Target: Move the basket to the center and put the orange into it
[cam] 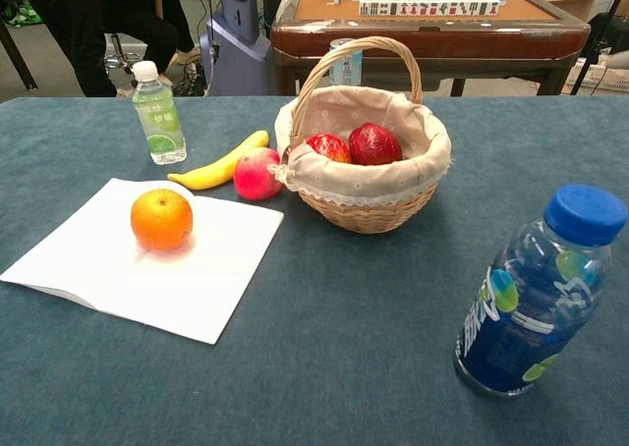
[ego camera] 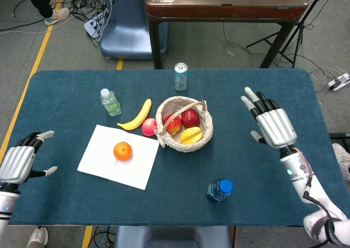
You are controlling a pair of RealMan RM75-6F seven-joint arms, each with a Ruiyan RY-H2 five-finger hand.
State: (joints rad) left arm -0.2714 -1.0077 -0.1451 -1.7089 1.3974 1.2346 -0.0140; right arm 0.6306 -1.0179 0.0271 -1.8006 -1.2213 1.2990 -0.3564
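The wicker basket (ego camera: pixel 164 136) (cam: pixel 366 210) with a cloth lining and arched handle stands near the middle of the blue table, holding red apples and a yellow fruit. The orange (ego camera: pixel 122 151) (cam: pixel 161 219) rests on a white sheet of paper (ego camera: pixel 104 166) (cam: pixel 206 284) to the basket's left. My right hand (ego camera: pixel 270 123) hovers open over the table's right side, well clear of the basket. My left hand (ego camera: pixel 21 161) is open at the table's left edge, apart from the orange. Neither hand shows in the chest view.
A banana (ego camera: pixel 137 116) and a pink apple (ego camera: pixel 149 127) lie left of the basket. A small green-label bottle (ego camera: pixel 110 101) stands at the back left, a can (ego camera: pixel 180 76) behind the basket, and a blue-capped bottle (ego camera: pixel 219 190) (cam: pixel 536 294) near the front edge.
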